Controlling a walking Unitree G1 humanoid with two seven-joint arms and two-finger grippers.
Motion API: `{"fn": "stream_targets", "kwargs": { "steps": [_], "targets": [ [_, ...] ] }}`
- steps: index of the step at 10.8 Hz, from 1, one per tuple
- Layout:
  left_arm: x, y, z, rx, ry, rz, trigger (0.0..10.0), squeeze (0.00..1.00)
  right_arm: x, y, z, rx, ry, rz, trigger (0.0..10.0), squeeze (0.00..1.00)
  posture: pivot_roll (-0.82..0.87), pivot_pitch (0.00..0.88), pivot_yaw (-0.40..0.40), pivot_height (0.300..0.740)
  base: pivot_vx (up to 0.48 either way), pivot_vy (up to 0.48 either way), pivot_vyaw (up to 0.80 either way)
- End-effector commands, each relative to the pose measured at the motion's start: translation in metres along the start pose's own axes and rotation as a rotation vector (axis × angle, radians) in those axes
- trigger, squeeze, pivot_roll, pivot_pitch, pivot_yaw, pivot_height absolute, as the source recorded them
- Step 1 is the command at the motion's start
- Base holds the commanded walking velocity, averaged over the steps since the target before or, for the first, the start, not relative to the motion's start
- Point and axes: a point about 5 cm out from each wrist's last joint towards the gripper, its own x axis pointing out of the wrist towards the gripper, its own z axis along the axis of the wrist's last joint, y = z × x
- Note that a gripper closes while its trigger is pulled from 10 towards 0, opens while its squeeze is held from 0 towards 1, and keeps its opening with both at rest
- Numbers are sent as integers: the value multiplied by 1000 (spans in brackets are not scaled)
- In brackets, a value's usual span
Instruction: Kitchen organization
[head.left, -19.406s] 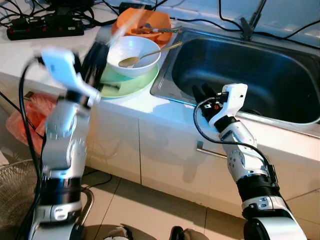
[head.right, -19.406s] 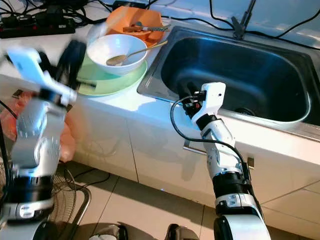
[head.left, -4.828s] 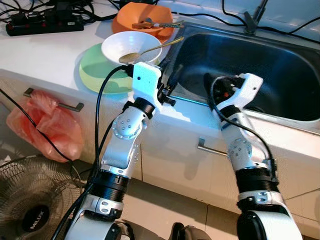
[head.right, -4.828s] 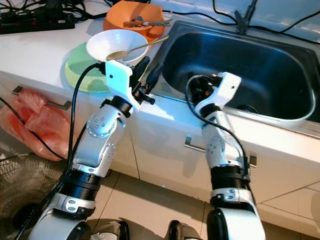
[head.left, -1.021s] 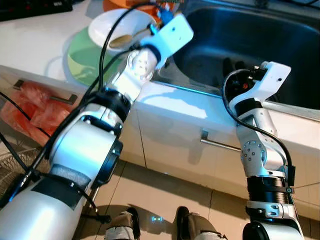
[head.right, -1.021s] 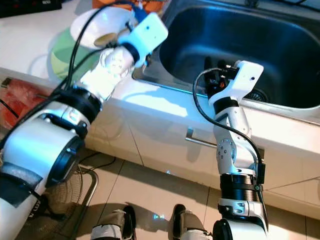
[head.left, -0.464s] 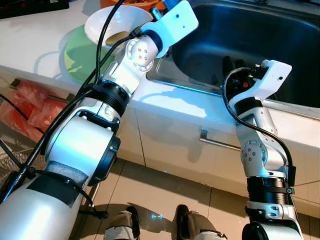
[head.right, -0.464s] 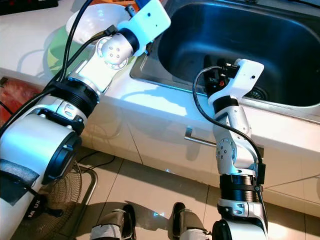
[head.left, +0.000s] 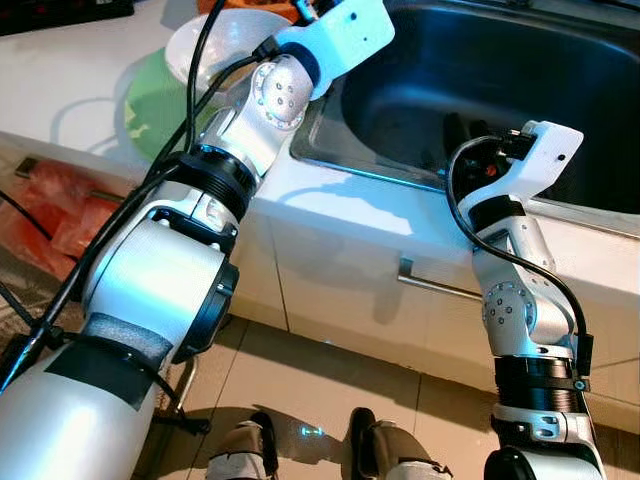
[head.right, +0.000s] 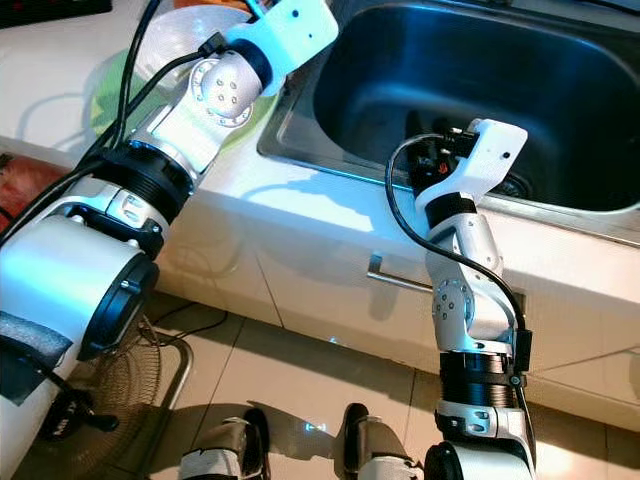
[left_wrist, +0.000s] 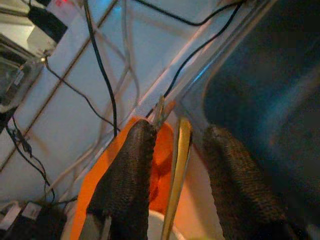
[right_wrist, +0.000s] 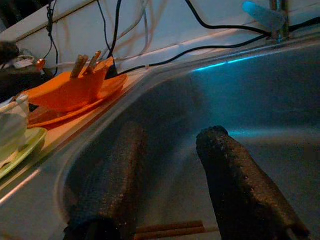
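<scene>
My left arm reaches across the white bowl (head.left: 213, 42) on the green plate (head.left: 150, 100) toward the back of the counter. In the left wrist view my left gripper (left_wrist: 178, 130) is open, with the gold spoon handle (left_wrist: 180, 150) running between its two fingers, untouched. The orange bowl (left_wrist: 162, 150) lies just beyond them. My right gripper (head.left: 462, 135) hangs open inside the steel sink (head.left: 520, 60), with nothing between its fingers (right_wrist: 235, 170).
A pair of chopsticks (right_wrist: 165, 230) lies on the sink floor below my right gripper. Black cables (left_wrist: 100, 75) run along the tiled wall behind the counter. A red plastic bag (head.left: 60, 215) hangs on the cabinet front, and a floor fan (head.right: 130, 390) stands at lower left.
My left arm has stretched farther back over the white bowl toward the orange bowl. The right arm has stayed in the sink.
</scene>
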Motion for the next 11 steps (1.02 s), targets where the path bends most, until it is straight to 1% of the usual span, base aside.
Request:
{"fn": "stream_targets", "kwargs": {
  "steps": [1, 3, 7, 8, 9, 11],
  "targets": [
    [2, 9, 6, 13, 0, 25, 10000, 0, -1, 2, 5, 9, -10, 8, 10000, 0, -59, 278, -18, 740, 0, 0, 0],
    [2, 7, 2, -1, 20, 32, 10000, 0, 3, 7, 16, 0, -31, 32, 10000, 0, -70, 280, -30, 740, 0, 0, 0],
    [2, 10, 1, 4, 35, 76, 10000, 0, 1, 11, 22, 7, -36, 43, 10000, 0, -81, 278, -37, 740, 0, 0, 0],
    [2, 11, -1, -15, 52, 93, 4275, 0, -1, 12, 22, 9, -31, 43, 10000, 0, -87, 279, -38, 740, 0, 0, 0],
    [2, 11, -1, -28, 57, 105, 0, 0, -1, 12, 22, 12, -28, 43, 10000, 0, -89, 279, -39, 740, 0, 0, 0],
    [2, 8, -1, -33, 58, 105, 0, 0, -3, 11, 21, 11, -19, 35, 10000, 0, -91, 284, -38, 740, 0, 0, 0]
  ]
}}
